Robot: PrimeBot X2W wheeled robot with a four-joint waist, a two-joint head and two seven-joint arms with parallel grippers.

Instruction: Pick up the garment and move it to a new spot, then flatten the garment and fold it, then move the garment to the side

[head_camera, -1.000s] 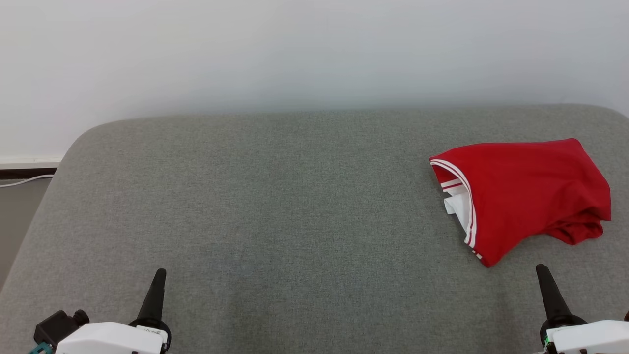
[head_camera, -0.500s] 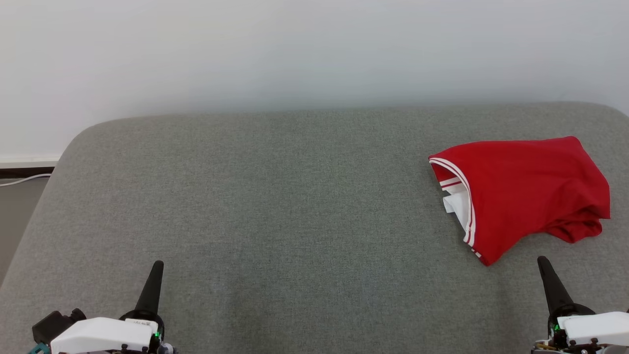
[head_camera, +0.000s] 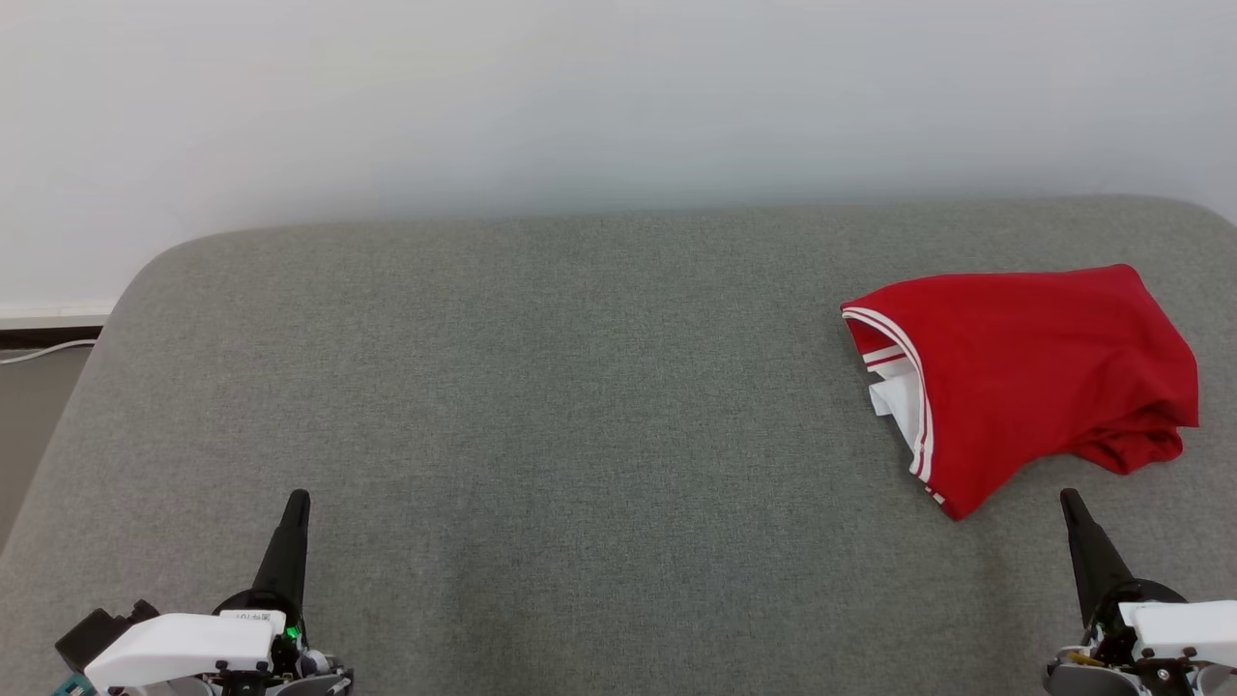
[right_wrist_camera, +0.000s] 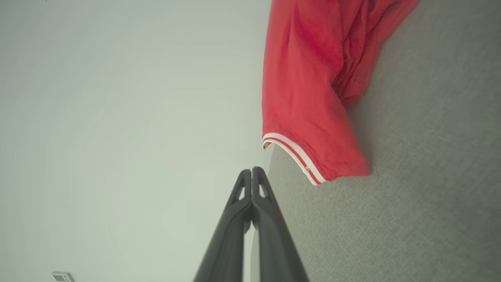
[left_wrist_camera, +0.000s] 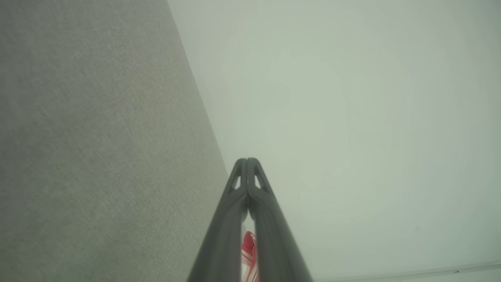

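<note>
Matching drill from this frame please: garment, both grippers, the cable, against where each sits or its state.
1. red garment
2. left gripper
3. right gripper
4. white cable

A. lower right of head view, jaws shut, just short of the garment
B. past the grey cushion's left edge
C. right part of the cushion, lying free
D. lower left of head view, jaws shut

Pairs: 1-C, 2-D, 3-A, 4-B

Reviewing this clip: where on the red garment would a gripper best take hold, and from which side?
Probably the pointed near corner of the striped hem of the red garment, reached from the near side with the right gripper, which is shut and closest. That corner juts out thin and flat on the grey cushion; the far right end is bunched in thick folds.
</note>
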